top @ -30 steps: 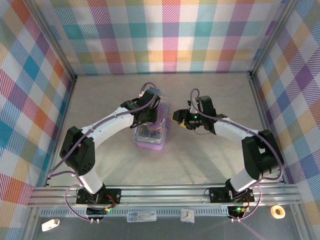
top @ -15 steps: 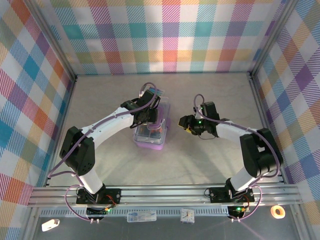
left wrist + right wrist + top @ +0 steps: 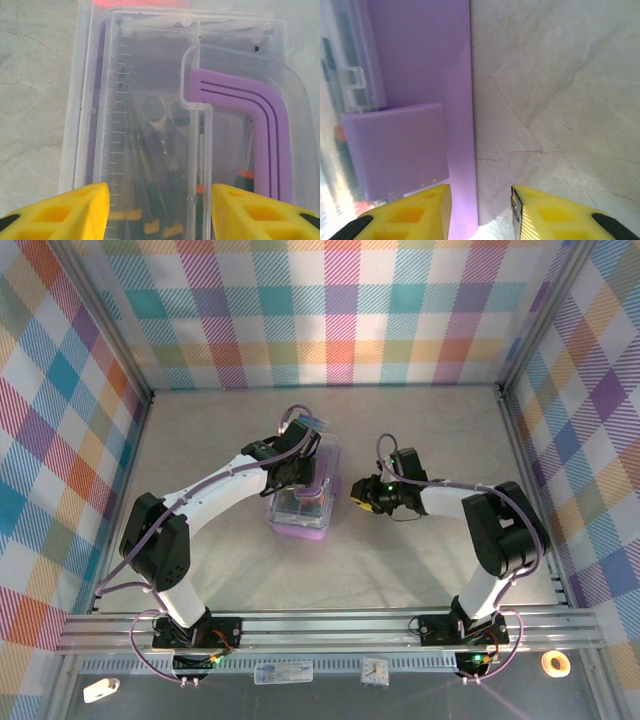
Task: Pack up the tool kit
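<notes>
Tool kit (image 3: 303, 502), position? (A)

Logged mid-table, long side running away from the bases, beyond the aluminium rail (image 3: 330, 628) to which both arms are bolted. (B)

Materials, near to far? (A)

Table (image 3: 400, 560): pale grey, mottled, fine cracks noted in the right wrist view. Kit: smooth purple plastic base, clear lid moulded with ruler marks (image 3: 117, 125), an angled purple handle (image 3: 272, 150) set into it. Through the lid, slim screwdrivers (image 3: 245, 175) with black-and-orange collars are made out, blurred. A squared purple latch tab (image 3: 395, 150) is seen on the kit's right side. Behind, pastel plaid walls (image 3: 340, 310). (B)

Obstructions? (A)

In the overhead view the kit's far half is covered by the left gripper (image 3: 300, 468), held over the lid with yellow fingers (image 3: 65, 210) apart; contact with the lid cannot be judged. The right gripper (image 3: 358, 495) is set just beside the kit's right side, fingers (image 3: 555, 215) apart, the base's edge lying under the gap; nothing is seen clamped. (B)

Changes? (A)

The right gripper, which stood a little off half a second before, has been brought in to the kit's side, and its elbow has been drawn inward. Left arm and kit are found unmoved. (B)
</notes>
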Tool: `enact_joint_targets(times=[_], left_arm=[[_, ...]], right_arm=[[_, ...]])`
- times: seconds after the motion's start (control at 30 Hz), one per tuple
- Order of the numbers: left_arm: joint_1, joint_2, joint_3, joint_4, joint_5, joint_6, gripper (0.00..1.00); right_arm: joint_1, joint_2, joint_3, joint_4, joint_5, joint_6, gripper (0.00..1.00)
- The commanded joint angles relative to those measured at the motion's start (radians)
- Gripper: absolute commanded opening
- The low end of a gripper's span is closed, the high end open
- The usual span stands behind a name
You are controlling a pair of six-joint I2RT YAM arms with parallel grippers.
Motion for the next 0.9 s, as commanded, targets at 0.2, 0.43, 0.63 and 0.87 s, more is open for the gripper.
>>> enact_joint_targets(times=[0.2, 0.43, 0.63, 0.87], left_arm=[[-0.014, 0.120, -0.093, -0.131, 0.177, -0.049, 0.54], [-0.014, 0.125, -0.084, -0.131, 0.182, -0.045, 0.54], [-0.015, 0.132, -0.088, -0.112, 0.212, -0.050, 0.54], [-0.058, 0.163, -0.102, -0.072, 0.219, -0.091, 0.54]], right_arm=[[0.016, 0.059, 0.067, 0.022, -0.020, 0.010, 0.37], [0.017, 0.083, 0.098, 0.007, -0.024, 0.008, 0.38], [0.023, 0.117, 0.107, 0.042, -0.036, 0.026, 0.38], [0.043, 0.138, 0.133, 0.059, -0.046, 0.045, 0.38]])
